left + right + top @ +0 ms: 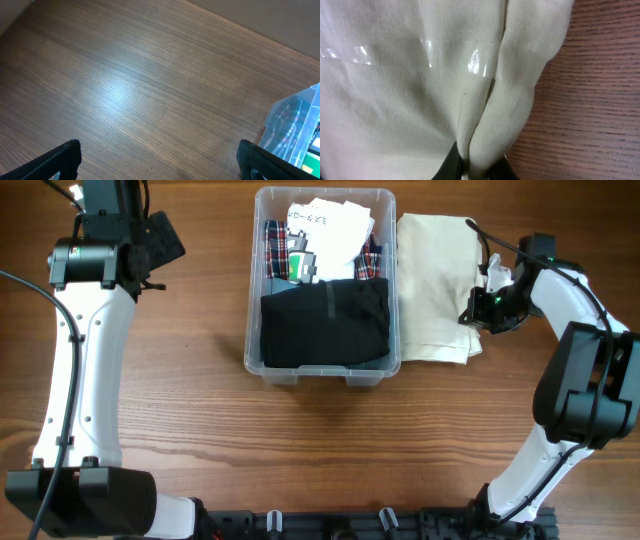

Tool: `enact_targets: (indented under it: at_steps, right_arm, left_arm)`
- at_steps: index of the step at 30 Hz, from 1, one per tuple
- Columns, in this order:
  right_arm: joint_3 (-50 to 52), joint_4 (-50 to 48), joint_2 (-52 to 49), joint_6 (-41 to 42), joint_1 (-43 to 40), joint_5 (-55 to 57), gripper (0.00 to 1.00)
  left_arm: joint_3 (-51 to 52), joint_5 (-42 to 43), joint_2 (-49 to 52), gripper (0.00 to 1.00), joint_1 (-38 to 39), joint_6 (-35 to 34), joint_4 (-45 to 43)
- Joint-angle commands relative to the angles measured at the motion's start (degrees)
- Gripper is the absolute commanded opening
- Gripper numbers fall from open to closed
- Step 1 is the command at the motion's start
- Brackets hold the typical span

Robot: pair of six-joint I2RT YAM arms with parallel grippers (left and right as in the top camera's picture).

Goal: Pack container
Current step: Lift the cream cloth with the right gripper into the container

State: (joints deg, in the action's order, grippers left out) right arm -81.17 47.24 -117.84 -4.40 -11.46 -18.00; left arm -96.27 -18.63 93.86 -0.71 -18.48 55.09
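Right gripper [470, 169] clenched on a fold of the cream cloth [435, 280]; container [322, 377] lies to its left.

The pinch sits on the cloth's outer edge, the side away from the container. The cloth lies flat just beside the container's right wall, their long axes parallel. The right arm is far nearer. The left gripper [160, 169] hangs spread wide over bare table, well apart. The right jaw tips are buried in fabric, so layers caught cannot be told. The glossy strip is possibly tape.
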Motion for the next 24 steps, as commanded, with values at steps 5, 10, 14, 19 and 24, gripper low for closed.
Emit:
enact_targets:
  at_steps: [5,10,14,19,24]
  right_arm:
    - [-5.79,0.96,12.09,0.13,0.02,-6.56,0.04]
    - [-6.12,-0.87,23.34,3.1,0.02,-6.56,0.04]
    - [-6.12,-2.4,29.86,4.83,0.02,-12.0,0.04]
    - [-6.16,-6.03,34.53,7.61,2.47,-18.91,0.04]
    - [-6.27,-13.53,37.83,7.48,12.5,-23.3,0.04]
  left_arm:
    - [0.04,-0.72,-0.02,1.0,-0.15,0.26,-0.13]
    - [0.04,-0.72,-0.02,1.0,-0.15,0.26,-0.13]
    - [0.04,-0.72,0.0,1.0,-0.15,0.26,-0.13]
    - [0.04,-0.72,-0.02,1.0,-0.15,0.26,-0.13]
    - [0.04,-0.72,0.0,1.0,-0.15,0.26,-0.13]
